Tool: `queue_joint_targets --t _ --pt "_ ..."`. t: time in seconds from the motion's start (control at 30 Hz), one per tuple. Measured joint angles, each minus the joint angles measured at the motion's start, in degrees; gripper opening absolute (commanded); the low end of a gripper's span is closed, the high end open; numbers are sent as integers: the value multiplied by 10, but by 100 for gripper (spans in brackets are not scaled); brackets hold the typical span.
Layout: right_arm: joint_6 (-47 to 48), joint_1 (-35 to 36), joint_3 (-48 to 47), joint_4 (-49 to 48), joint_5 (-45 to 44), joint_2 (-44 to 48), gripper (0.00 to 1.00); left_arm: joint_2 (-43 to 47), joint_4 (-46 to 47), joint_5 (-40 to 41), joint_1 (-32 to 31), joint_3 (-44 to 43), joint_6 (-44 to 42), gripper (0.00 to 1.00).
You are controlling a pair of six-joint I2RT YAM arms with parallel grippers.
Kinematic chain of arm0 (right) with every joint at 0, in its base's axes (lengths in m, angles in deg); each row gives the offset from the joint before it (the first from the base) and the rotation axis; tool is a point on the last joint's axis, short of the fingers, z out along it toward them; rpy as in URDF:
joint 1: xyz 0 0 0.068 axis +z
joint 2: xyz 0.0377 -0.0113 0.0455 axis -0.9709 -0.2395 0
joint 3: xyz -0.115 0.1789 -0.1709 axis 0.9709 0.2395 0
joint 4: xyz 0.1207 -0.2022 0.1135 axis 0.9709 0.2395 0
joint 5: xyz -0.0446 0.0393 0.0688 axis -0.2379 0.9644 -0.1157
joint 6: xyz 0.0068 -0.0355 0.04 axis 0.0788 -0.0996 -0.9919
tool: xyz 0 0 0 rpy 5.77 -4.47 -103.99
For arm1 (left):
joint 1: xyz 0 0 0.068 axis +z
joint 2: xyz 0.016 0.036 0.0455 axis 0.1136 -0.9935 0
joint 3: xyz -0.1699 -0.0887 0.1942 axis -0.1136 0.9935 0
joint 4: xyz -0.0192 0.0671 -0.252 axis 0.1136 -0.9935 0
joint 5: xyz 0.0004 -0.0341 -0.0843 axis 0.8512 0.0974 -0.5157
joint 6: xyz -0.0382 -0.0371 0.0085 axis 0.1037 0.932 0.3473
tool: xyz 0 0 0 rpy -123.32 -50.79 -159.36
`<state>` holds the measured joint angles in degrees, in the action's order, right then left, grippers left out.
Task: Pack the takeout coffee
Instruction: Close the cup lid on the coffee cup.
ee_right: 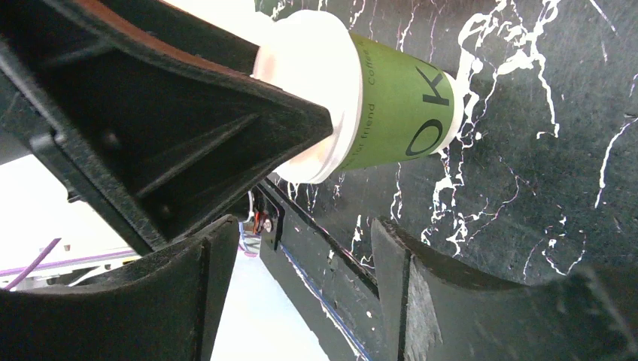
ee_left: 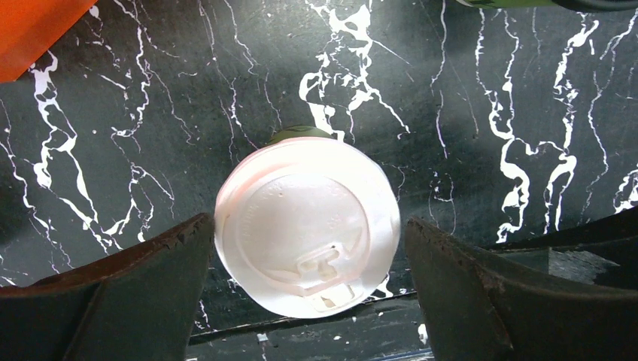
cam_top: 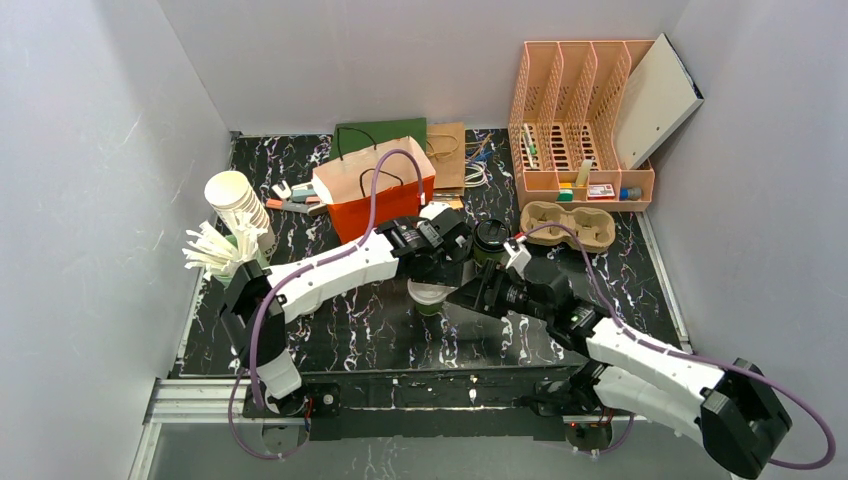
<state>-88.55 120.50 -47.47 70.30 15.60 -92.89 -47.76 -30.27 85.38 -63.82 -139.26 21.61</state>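
The takeout coffee (cam_top: 490,240), a dark green cup with a black lid, stands upright mid-table beside the orange bag. Only its edge shows at the top of the left wrist view (ee_left: 527,3). A second green cup with a white lid (cam_top: 428,294) stands nearer the front. My left gripper (cam_top: 431,275) hovers over it, open, with the white lid (ee_left: 305,226) between its fingers. My right gripper (cam_top: 466,296) is open and empty just right of that cup (ee_right: 395,98). In the right wrist view my right gripper (ee_right: 305,278) points past the cup toward the table's front edge.
An open orange paper bag (cam_top: 375,185) stands behind the cups, with green and brown bags behind it. A cardboard cup carrier (cam_top: 568,225) lies at the right. A peach organizer (cam_top: 580,120) is at the back right. A stack of white cups (cam_top: 238,205) is at the left.
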Motion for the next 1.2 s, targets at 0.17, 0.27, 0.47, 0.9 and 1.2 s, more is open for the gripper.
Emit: queue_joint_targets --t 0.17,0.27,0.47,0.9,1.2 --pt "26 0 -4 41 -12 56 82 -3 -12 -6 -2 -20 -20 98" --pt "39 0 -4 63 -21 82 85 -3 -18 -8 -2 -28 -28 98" --pt "67 0 -7 112 -37 108 95 -2 -35 -9 -2 -47 -38 98" --pt "222 0 -170 234 -74 31 98 233 2 7 -2 107 -16 88" --pt "328 11 -323 327 -50 -136 98 399 -22 78 0 159 22 90"
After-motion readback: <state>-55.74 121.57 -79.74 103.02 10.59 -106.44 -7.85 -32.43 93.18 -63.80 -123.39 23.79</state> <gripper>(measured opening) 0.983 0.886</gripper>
